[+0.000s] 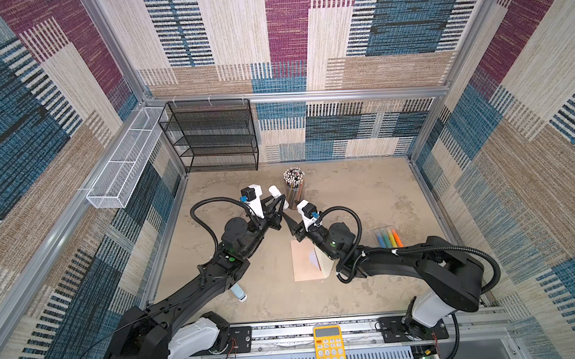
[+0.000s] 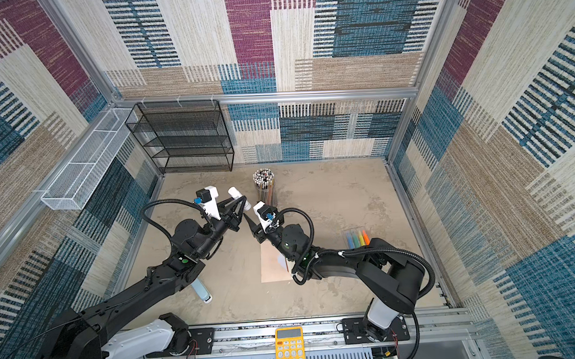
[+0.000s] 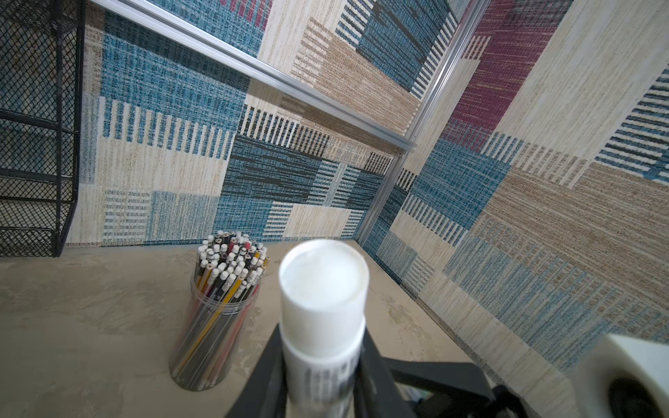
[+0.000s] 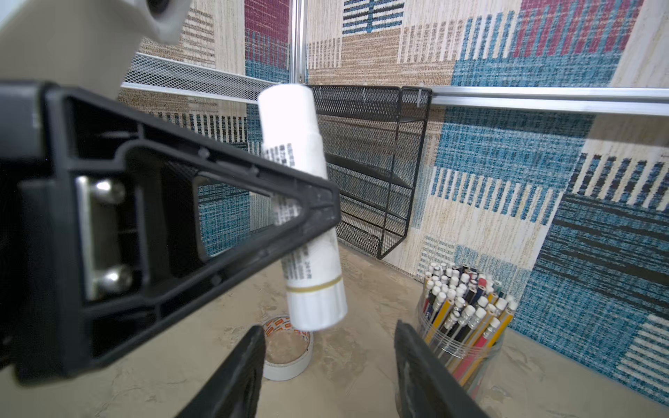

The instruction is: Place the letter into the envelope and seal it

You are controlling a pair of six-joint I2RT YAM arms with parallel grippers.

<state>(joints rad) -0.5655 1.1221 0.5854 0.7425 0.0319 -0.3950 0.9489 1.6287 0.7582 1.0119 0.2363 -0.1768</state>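
Nearest me, a yellow calculator (image 1: 330,346) sits on the front rail, and past it both arms reach towards the far edge of the worktop (image 1: 362,191). The left gripper (image 1: 281,202) is clamped round the barrel of a white glue stick (image 4: 300,202) and holds it tilted in the air just beside the jar of pencils (image 1: 293,186). The right gripper (image 4: 329,365) stands wide with nothing between its jaws, just below the stick's lower end and not touching it. A roll of tape (image 4: 286,347) lies on the worktop beneath. The envelope (image 1: 304,262) lies flat near the middle of the worktop, partly under the right arm, with its cream flap up. Of the letter (image 1: 316,259) I can make out only a pale patch at the envelope's mouth, so I take it to be tucked in already. That makes the step in hand opening the glue for sealing. Which end is the cap I cannot tell from here. To do it well, I think the right jaws should rise to straddle that lower end squarely and close only on the end piece. Then they should pull along the stick's own line while the left grip stays firm on the barrel. A skewed pull could twist the stick loose or knock the pencil jar beside it.
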